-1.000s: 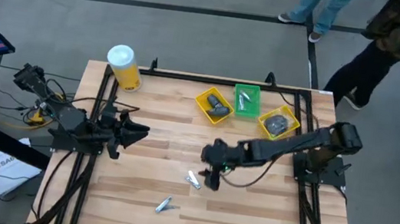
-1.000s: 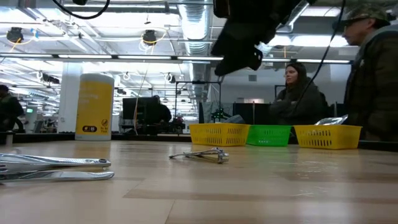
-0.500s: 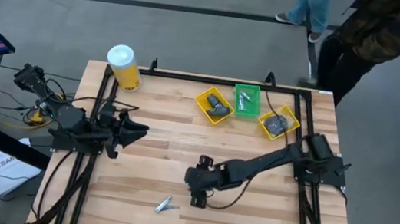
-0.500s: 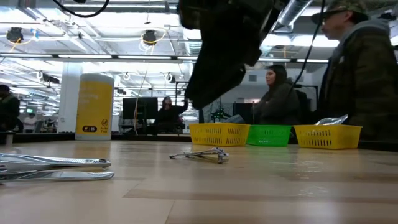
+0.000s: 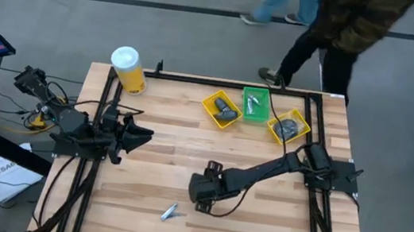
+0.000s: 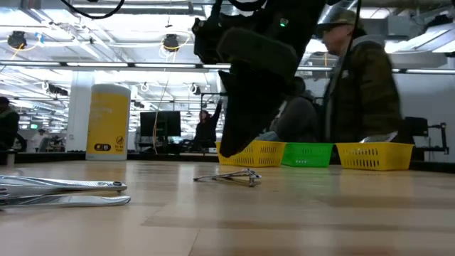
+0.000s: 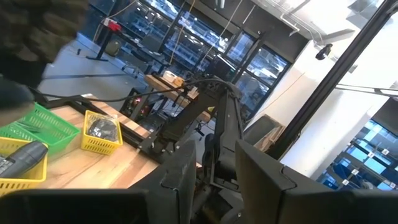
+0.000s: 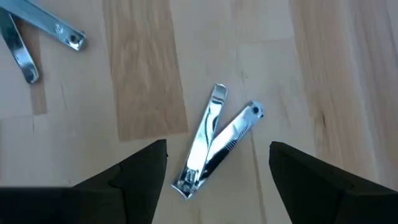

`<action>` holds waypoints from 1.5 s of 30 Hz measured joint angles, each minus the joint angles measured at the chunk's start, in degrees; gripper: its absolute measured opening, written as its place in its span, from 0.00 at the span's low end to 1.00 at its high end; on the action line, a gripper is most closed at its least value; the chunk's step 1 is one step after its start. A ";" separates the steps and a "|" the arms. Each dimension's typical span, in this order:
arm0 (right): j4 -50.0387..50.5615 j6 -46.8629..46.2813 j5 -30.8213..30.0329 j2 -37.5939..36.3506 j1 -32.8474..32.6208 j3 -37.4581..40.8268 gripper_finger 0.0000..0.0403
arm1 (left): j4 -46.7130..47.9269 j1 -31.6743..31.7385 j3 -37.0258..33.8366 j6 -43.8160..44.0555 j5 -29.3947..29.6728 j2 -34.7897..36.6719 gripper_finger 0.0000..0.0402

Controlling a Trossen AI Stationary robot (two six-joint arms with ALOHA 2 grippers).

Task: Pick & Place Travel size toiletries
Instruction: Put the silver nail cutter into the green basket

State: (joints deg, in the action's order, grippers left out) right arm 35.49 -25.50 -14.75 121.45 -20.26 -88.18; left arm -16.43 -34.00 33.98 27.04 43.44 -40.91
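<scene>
From above, I see the right gripper (image 5: 201, 199) low over the table (image 5: 273, 221) near its middle, hiding one nail clipper; a second clipper (image 5: 169, 212) lies just beside. My left gripper (image 5: 144, 133) waits at the left edge, fingers mostly closed. Through the right wrist, the nail clipper (image 8: 214, 141) lies between parted fingers (image 8: 140, 171), not grasped.
</scene>
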 joint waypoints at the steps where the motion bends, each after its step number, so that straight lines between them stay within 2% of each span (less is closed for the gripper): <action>1: -0.30 -0.44 0.17 0.00 0.01 0.00 0.67 | -0.01 0.00 0.00 -0.03 -0.05 0.00 0.26; 17: -1.43 -7.92 2.67 4.15 -0.10 0.17 0.65 | -0.90 0.00 0.00 0.16 -0.11 0.00 0.26; 21: -1.22 -8.19 2.65 4.00 0.09 0.24 0.54 | -1.10 0.00 0.00 0.16 -0.08 0.00 0.26; 31: 0.51 -8.58 3.77 3.91 0.23 0.26 0.11 | -1.58 0.00 0.00 0.18 0.03 0.00 0.26; 45: 0.93 -8.59 6.06 3.37 0.14 0.42 0.10 | -1.73 0.00 0.00 0.20 -0.02 0.00 0.26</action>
State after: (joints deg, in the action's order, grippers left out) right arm 36.42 -34.09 -8.69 124.81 -20.12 -87.77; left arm -18.15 -34.00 33.98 27.24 43.42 -40.91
